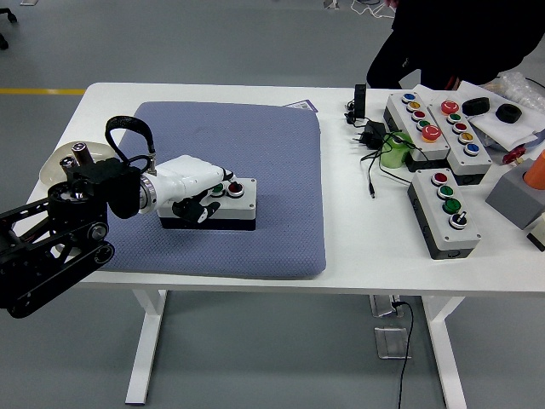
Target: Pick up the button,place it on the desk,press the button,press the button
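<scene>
The left arm (51, 247) comes in from the lower left edge, its black jointed frame angled up and to the right over the near left part of the white table (358, 247), with a black strap loop (128, 132) standing up above the wrist. At its end the white left hand (189, 181) lies nearly level, palm down, stretched to the right over the left half of the button box (211, 204). The fingers (223, 177) are curled down onto the top of the box and cover most of the green button (216, 189), with the dark index fingertip at the red button; whether it presses it or only touches it cannot be told. The thumb side hangs over the front left edge of the box, and the hand grips nothing. The red button (234, 187) sits under the index fingertip and is partly covered. The button box, white on top with a black base, rests flat on the blue-grey pad (255, 145), toward the pad's near left part. To the right, well apart from the pad, three more button boxes (443, 209) lie on the bare table beside a tangle of black cables and a plug (373, 136). A person in dark clothes (460, 38) stands at the far right side of the table, bent over it.
</scene>
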`<state>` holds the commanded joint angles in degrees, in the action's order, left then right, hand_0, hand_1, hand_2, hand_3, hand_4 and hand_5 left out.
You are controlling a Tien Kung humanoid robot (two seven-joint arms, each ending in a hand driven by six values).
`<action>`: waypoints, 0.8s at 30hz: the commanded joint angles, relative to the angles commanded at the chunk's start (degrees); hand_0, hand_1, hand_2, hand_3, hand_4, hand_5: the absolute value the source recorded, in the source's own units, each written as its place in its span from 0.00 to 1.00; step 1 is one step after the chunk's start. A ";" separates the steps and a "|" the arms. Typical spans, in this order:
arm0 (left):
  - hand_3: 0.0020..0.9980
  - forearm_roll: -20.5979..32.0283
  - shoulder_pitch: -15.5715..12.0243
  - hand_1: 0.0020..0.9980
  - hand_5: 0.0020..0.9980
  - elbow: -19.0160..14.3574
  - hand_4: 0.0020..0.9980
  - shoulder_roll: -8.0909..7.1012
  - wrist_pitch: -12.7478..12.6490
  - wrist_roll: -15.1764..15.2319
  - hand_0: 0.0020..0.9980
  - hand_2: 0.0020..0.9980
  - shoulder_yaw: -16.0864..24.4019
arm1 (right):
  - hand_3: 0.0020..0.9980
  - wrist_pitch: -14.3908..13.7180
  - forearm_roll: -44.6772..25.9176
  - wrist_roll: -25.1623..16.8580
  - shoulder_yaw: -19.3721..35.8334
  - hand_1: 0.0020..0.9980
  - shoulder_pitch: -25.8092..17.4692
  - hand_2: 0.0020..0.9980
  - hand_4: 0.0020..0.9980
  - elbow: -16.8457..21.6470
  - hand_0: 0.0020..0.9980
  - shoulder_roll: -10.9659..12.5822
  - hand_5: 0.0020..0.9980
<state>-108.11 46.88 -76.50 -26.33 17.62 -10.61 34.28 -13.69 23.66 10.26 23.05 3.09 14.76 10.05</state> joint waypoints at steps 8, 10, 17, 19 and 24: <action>0.77 0.63 -0.04 0.01 0.00 0.86 0.47 0.18 0.21 0.12 0.01 0.09 0.15 | 0.62 0.00 -0.12 0.00 0.02 0.76 -0.09 0.77 0.24 0.03 0.79 -0.01 0.18; 0.77 0.75 -0.05 0.01 0.00 0.89 0.47 0.23 0.19 0.19 0.01 0.09 0.10 | 0.62 0.00 -0.19 0.00 -0.08 0.76 -0.10 0.77 0.24 0.02 0.79 -0.01 0.18; 0.77 1.36 -0.76 0.01 0.00 -0.69 0.47 -0.02 -1.58 0.81 0.01 0.09 2.91 | 0.62 0.04 -0.23 -0.06 -0.03 0.76 -0.23 0.77 0.24 0.00 0.79 -0.02 0.18; 0.77 1.62 -0.84 0.01 0.00 -1.41 0.47 -0.32 -1.10 0.84 0.01 0.09 4.57 | 0.62 0.06 -0.26 -0.08 0.01 0.76 -0.29 0.77 0.24 0.00 0.79 -0.01 0.18; 0.77 1.80 -0.58 0.01 0.00 -1.04 0.48 -0.98 1.51 1.60 0.01 0.09 7.05 | 0.62 0.09 -0.28 -0.09 -0.06 0.76 -0.36 0.77 0.24 -0.01 0.79 0.04 0.18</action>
<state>-106.30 46.30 -77.54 -27.31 19.13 -9.01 41.33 -13.61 23.38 10.17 22.99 2.73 14.75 10.09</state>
